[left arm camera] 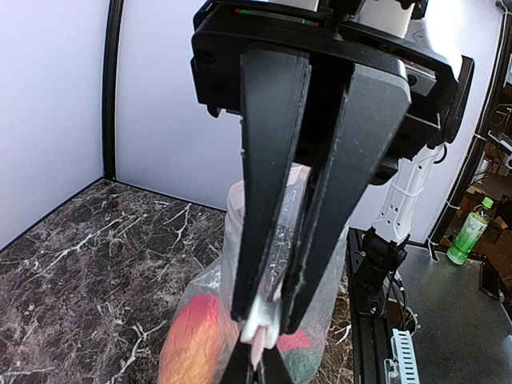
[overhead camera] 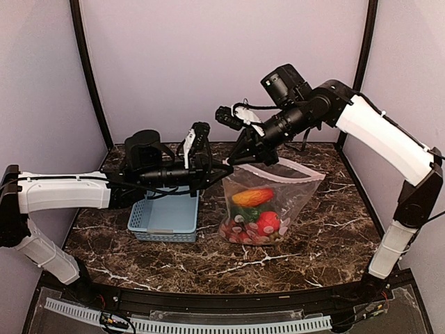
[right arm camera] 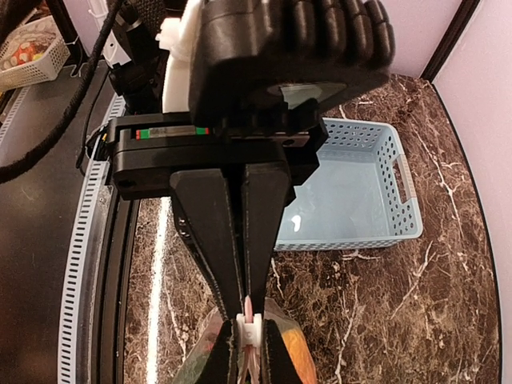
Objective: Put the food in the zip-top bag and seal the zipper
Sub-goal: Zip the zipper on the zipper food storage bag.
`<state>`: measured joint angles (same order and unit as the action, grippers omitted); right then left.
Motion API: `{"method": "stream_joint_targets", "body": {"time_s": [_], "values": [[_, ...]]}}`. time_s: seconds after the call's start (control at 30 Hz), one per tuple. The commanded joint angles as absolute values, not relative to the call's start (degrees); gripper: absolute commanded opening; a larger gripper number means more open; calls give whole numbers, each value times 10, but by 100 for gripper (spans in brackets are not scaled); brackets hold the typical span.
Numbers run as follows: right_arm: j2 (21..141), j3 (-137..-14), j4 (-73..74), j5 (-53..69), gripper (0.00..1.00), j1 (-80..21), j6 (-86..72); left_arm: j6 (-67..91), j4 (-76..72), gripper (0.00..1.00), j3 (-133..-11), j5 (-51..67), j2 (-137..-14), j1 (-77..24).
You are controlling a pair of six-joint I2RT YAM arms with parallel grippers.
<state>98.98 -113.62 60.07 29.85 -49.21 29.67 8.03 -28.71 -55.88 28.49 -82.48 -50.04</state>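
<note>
The clear zip-top bag (overhead camera: 278, 191) stands on the table, its top edge held up at the left corner. Inside are the orange-red pepper (overhead camera: 252, 197), a red fruit (overhead camera: 268, 222) and green pieces (overhead camera: 245, 213). My left gripper (overhead camera: 227, 168) is shut on the bag's mouth corner; its tips (left arm camera: 264, 316) meet a small white slider (left arm camera: 262, 328) on the zipper. My right gripper (overhead camera: 238, 161) comes from above and is shut (right arm camera: 248, 308) on the pink zipper strip, against the same slider (right arm camera: 250, 330). The two grippers' fingertips nearly touch. The pepper (left arm camera: 196, 336) shows through the plastic.
A light blue slotted basket (overhead camera: 165, 216) stands left of the bag, under my left arm; it looks bare inside in the right wrist view (right arm camera: 352, 196). Purple walls close the back and sides. A black rail runs along the table's near edge (overhead camera: 229, 299).
</note>
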Motion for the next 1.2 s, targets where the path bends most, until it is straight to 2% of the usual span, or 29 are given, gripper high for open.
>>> {"method": "stream_joint_targets", "body": {"time_s": [0.0, 0.17, 0.53, 1.17], "values": [[968, -1118, 608, 267, 0, -497, 303, 74, -277, 1, -547, 271, -806, -503], [959, -1101, 624, 234, 0, -493, 308, 78, -286, 1, -534, 253, -801, -502], [912, -1079, 641, 246, 0, -427, 315, 65, -277, 1, -506, 201, -773, -501], [806, -961, 635, 237, 0, -320, 341, 52, -258, 1, -478, 174, -735, -477]]}}
